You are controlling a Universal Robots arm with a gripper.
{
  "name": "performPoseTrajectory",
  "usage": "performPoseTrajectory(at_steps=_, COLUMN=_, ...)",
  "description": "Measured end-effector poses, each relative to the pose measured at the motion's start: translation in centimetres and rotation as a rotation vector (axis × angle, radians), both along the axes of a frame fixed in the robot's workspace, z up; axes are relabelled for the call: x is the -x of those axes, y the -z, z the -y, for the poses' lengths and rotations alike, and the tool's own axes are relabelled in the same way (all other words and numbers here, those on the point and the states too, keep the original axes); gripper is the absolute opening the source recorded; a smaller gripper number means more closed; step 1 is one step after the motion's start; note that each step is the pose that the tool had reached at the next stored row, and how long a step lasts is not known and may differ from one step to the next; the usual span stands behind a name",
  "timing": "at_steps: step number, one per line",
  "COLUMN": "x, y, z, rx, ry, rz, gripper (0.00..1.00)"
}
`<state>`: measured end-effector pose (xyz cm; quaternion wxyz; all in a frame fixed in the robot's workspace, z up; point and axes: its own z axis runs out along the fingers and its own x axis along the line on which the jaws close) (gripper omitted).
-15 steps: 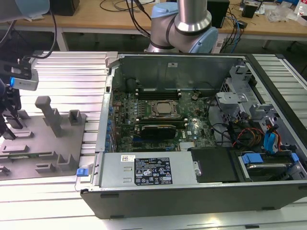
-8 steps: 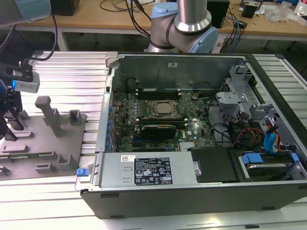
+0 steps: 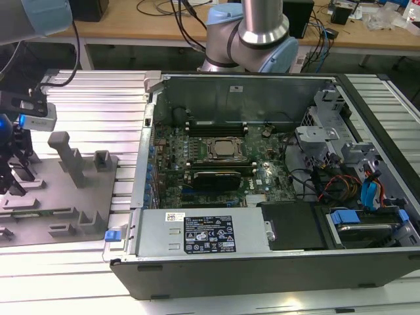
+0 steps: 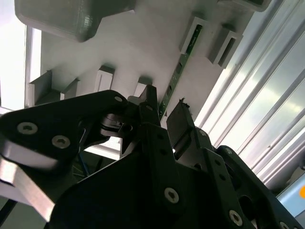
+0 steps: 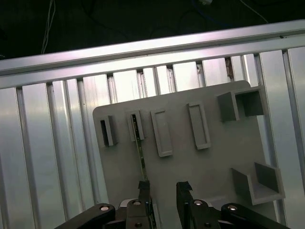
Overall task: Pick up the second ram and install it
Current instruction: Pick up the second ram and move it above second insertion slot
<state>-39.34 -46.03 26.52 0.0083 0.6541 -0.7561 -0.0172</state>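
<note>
The second ram (image 5: 140,148) is a thin green stick standing on edge in a slot of the grey holder tray (image 5: 214,167). It also shows as a narrow green strip (image 4: 180,67) in the second wrist view. My gripper (image 5: 163,188) hovers over the tray with its two black fingers apart. The stick's near end runs up to one fingertip (image 5: 143,187), at the edge of the gap (image 4: 166,107). Nothing is clamped. In the exterior view my gripper (image 3: 14,177) hangs over the tray (image 3: 65,210) at the exterior view's far left.
The open computer case (image 3: 262,262) lies at the exterior view's right, with the CPU socket (image 3: 223,149) between black memory slots (image 3: 213,125). Upright posts (image 3: 69,157) rise from the tray. Ribbed aluminium table slats (image 5: 47,143) surround the tray. Cables and drive cages (image 3: 354,177) fill the case's right side.
</note>
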Motion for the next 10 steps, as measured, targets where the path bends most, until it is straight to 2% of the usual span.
performPoseTrajectory(at_steps=5, x=0.0, y=0.89, z=0.0, rx=0.0, ry=0.0, rz=0.0, gripper=0.36)
performPoseTrajectory(at_steps=10, x=0.0, y=1.25, z=0.0, rx=0.0, ry=0.0, rz=0.0, gripper=0.36)
